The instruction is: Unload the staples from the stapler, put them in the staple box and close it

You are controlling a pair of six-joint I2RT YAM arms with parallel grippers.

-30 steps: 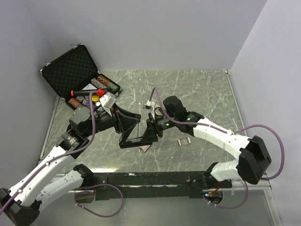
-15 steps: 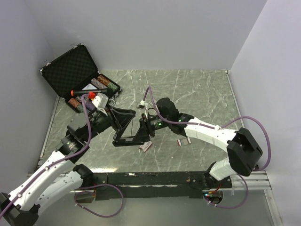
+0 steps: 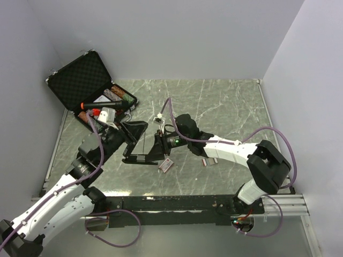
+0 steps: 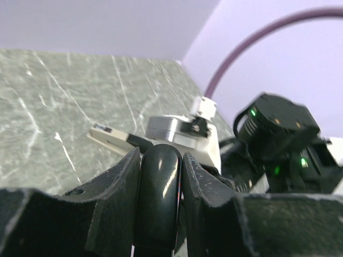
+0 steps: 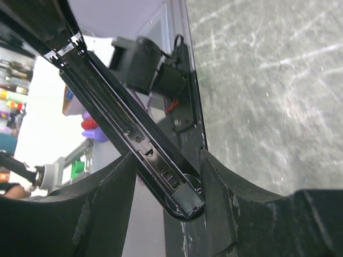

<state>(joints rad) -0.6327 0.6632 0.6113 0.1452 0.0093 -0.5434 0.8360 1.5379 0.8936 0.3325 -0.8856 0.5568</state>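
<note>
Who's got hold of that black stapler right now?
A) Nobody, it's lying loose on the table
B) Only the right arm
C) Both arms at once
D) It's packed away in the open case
C: the opened stapler is gripped from both sides, with the jaws of the left arm shut on one half and the jaws of the right arm shut on the other.

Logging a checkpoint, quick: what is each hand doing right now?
Left hand: closed on the stapler.
Right hand: closed on the same stapler.
</note>
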